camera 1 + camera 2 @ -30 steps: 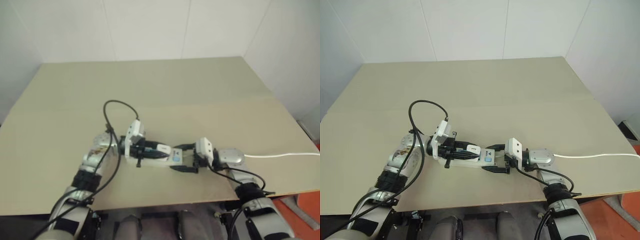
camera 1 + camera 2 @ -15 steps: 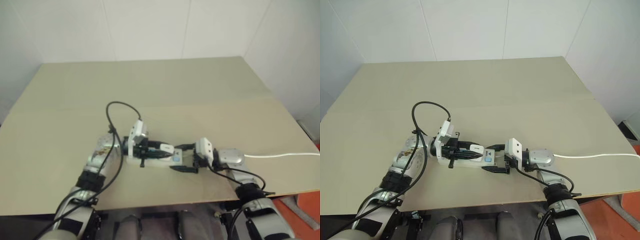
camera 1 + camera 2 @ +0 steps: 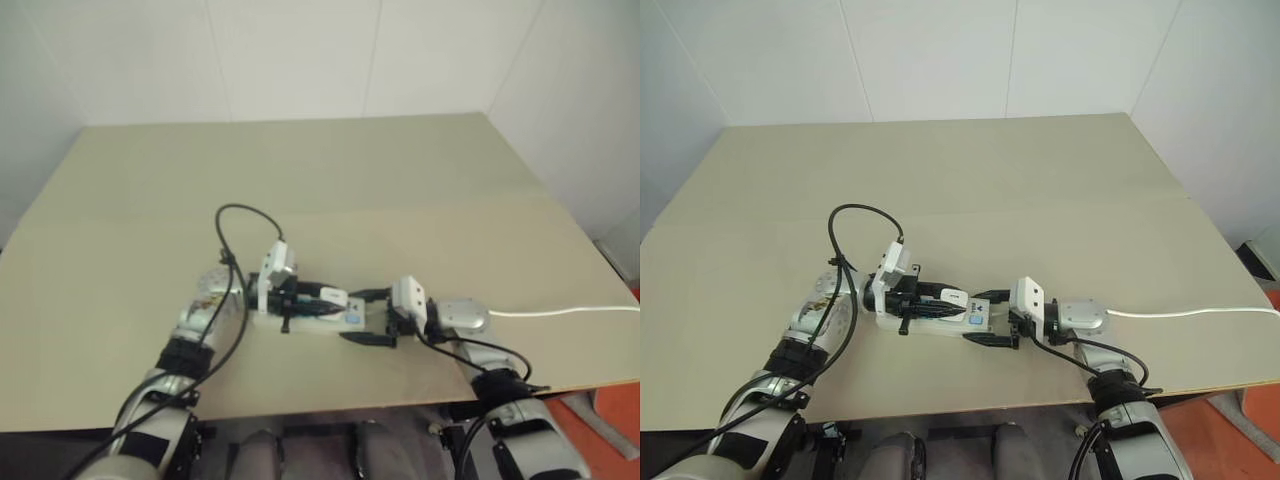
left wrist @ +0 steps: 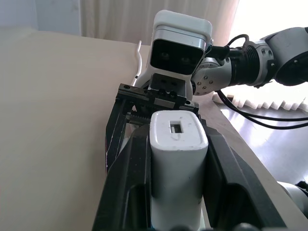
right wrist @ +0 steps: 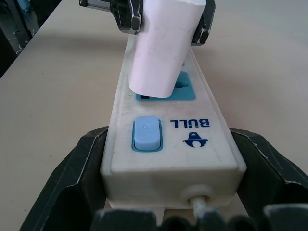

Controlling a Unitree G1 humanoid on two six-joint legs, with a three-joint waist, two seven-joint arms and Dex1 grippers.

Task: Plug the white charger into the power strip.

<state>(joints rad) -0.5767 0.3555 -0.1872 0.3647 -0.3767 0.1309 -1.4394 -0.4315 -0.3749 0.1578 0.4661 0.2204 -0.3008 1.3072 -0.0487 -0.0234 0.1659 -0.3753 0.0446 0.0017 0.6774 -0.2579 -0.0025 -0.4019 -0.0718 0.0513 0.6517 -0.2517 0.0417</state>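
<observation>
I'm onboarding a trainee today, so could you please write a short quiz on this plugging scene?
1. True or false: the left end effector holds the white charger.
2. Which part of the power strip does the right end effector grip? A) switch end B) middle C) far end
3. Fill in: the charger sits over the ____ socket next to the switch.

Key: 1 true; 2 A; 3 blue.

Two grippers meet on a beige tabletop (image 3: pixel 1040 190)

The left gripper (image 3: pixel 940 305) holds a small white charger block (image 3: pixel 955 298) over the long white power strip (image 3: pixel 940 322) — the right gripper (image 3: pixel 992 318) grips the strip's end.
</observation>
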